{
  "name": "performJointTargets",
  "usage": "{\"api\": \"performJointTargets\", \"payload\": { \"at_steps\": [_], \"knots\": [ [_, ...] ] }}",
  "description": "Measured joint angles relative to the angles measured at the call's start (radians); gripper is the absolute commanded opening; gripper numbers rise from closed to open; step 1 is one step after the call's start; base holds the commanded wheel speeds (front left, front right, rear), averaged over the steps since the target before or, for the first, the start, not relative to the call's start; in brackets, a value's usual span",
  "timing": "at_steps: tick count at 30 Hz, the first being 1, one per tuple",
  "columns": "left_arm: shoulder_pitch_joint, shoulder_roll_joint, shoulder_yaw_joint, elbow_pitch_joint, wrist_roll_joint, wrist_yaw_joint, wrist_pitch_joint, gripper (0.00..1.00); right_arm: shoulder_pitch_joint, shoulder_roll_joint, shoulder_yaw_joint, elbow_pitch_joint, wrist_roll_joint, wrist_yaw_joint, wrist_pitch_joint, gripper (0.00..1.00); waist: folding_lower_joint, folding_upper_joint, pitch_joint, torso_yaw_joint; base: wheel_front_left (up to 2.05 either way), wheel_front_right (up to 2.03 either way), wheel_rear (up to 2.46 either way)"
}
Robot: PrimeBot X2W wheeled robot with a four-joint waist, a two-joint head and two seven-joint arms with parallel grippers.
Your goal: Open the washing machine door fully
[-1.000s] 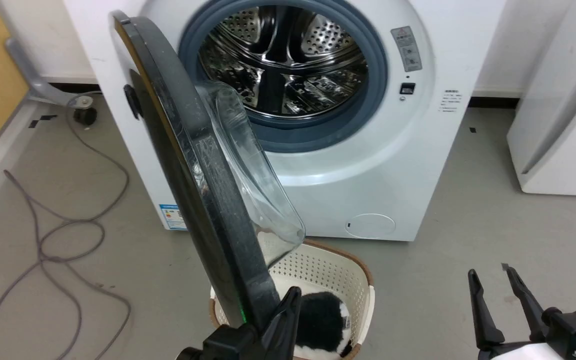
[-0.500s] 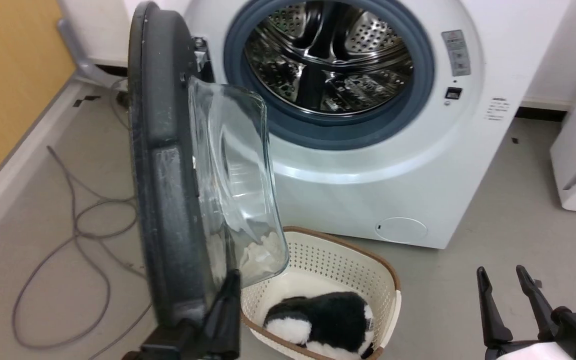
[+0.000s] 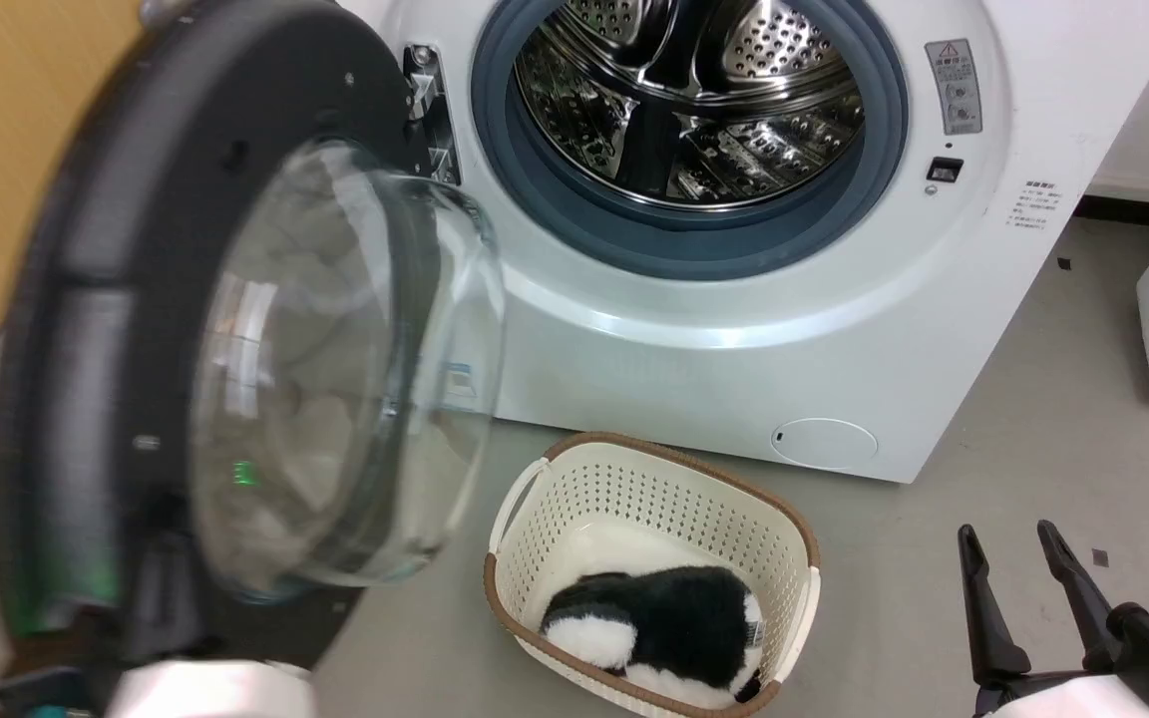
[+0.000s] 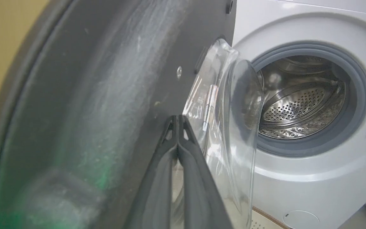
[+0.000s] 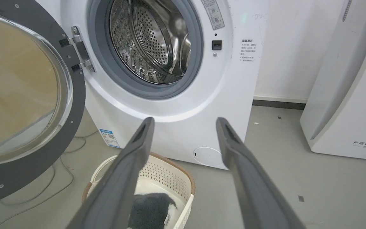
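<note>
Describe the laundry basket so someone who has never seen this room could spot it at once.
Find the white washing machine with its big round door open. On the grey floor right before it stands the basket: cream, full of small holes, brown-rimmed, with a black-and-white plush toy inside.

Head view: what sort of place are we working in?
Most likely a laundry area, perhaps a test room: a white front-loading washing machine with its door swung open, a perforated laundry basket on the grey floor before it, and another white appliance beside it.
</note>
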Motion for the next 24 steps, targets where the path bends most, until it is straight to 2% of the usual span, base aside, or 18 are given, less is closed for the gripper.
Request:
{"api": "performJointTargets", "payload": {
  "at_steps": [9,13,19,24],
  "knots": [
    [-0.073,0.106,0.191,0.128,-0.086,-0.009,-0.007,0.0,-0.01,0.001,-0.011,-0.007,-0.015,0.0,0.009,1.0,0.0,0.0,0.035,-0.007,0.0,0.0,0.0],
    [-0.111,0.151,0.259,0.219,-0.128,-0.03,-0.01,0.0,-0.018,0.001,-0.012,-0.006,-0.017,0.0,0.009,1.0,0.0,0.0,0.043,-0.013,0.0,0.0,0.0],
    [-0.166,0.22,0.328,0.37,-0.185,-0.094,-0.026,0.0,-0.025,0.001,-0.013,-0.005,-0.017,0.0,0.009,1.0,0.0,0.0,0.052,-0.022,0.0,0.0,0.0],
    [-0.217,0.259,0.344,0.502,-0.208,-0.145,-0.044,0.0,-0.026,0.001,-0.014,-0.003,-0.017,0.0,0.009,1.0,0.0,0.0,0.051,-0.029,0.0,0.0,0.0]
  ]
}}
